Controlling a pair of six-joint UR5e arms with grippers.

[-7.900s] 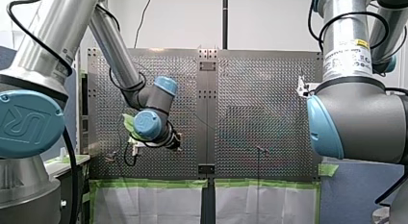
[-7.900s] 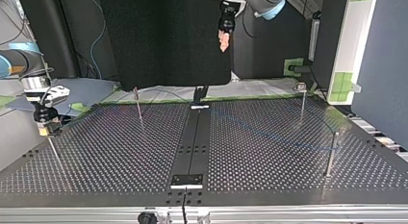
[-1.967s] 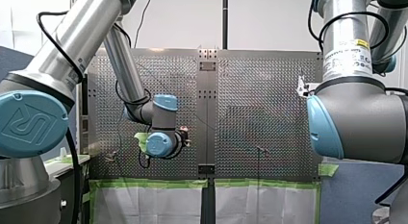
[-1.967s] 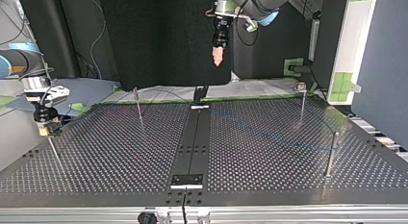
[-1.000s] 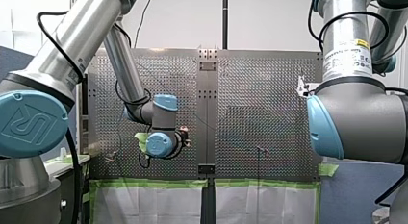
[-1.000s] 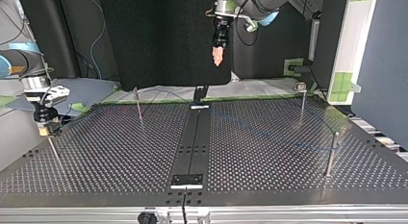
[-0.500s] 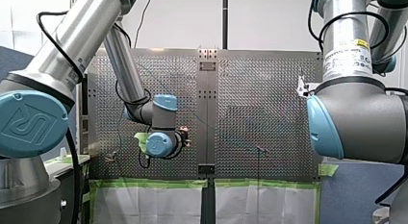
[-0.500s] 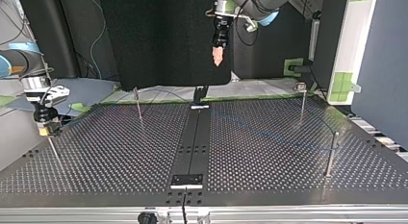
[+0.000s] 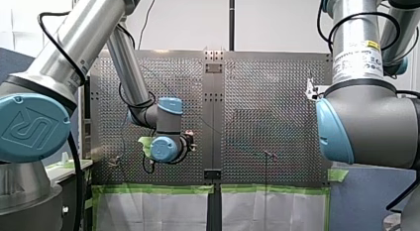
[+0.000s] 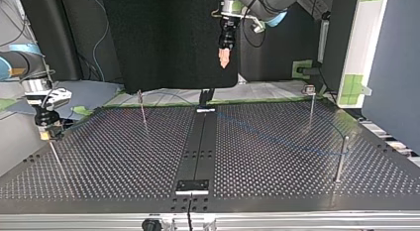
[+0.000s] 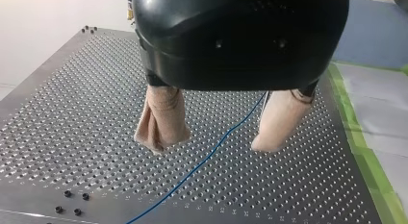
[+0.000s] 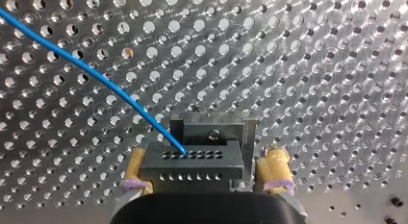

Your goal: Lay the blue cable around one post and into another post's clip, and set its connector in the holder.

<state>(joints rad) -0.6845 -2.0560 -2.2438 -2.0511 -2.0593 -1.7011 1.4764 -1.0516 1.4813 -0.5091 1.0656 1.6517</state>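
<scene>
My right claw [image 12: 204,178] is open around the black connector [image 12: 190,159], with a yellow pad [image 12: 276,166] at each side. The holder [image 12: 211,130] stands just ahead on the upright board. The blue cable [image 12: 96,77] leaves the connector and runs across the board. My left claw [image 11: 211,140] hangs above the cable, its beige pads [image 11: 163,118] apart and empty.

Looks like a robotics lab: an upright perforated metal board [image 10: 124,156], thin posts [image 10: 341,159] on it, green tape [image 9: 158,189] along its edge, robot arms [image 9: 126,67] beside it, a black screen [image 10: 168,37] behind it.
</scene>
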